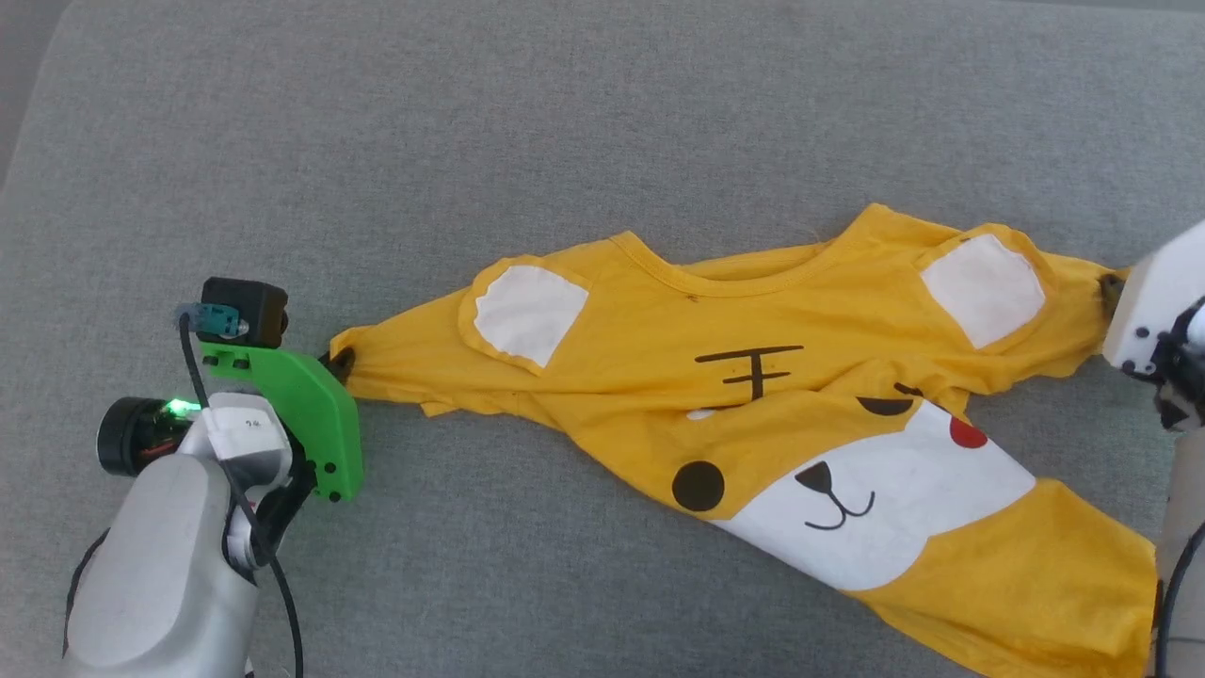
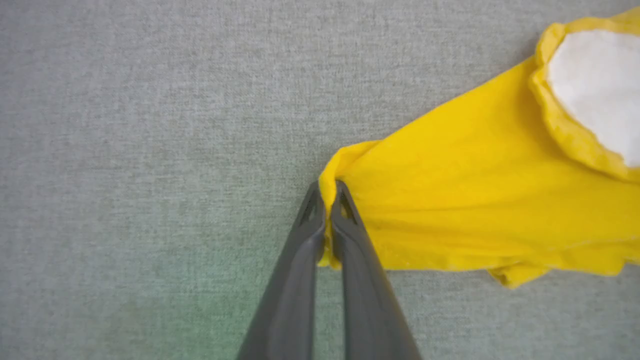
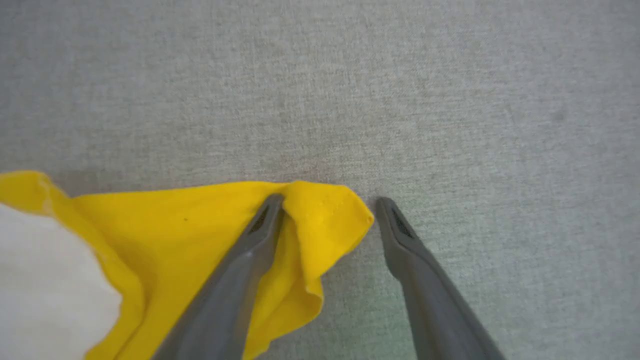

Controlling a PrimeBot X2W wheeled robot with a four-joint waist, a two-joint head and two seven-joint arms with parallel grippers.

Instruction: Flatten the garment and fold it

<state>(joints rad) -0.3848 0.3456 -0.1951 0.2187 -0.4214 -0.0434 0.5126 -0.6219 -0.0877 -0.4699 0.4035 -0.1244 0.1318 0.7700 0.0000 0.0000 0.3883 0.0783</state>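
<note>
Dark fingers of the left gripper [image 2: 327,192] are pressed together on the bunched tip of 1 sleeve of the garment [image 2: 475,200]. The right gripper [image 3: 330,207] stands wide apart, 1 finger lying on the other sleeve's corner, the other on bare cloth beside it, nothing pinched. Between the 2, the garment lies stretched across the grey fabric surface [image 1: 471,141], face print up, its lower part rumpled and skewed toward the robot's right.

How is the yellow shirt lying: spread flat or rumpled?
Rumpled. The shirt is stretched sideways, but its lower half lies twisted and folded up over the chest, with creases across it.
</note>
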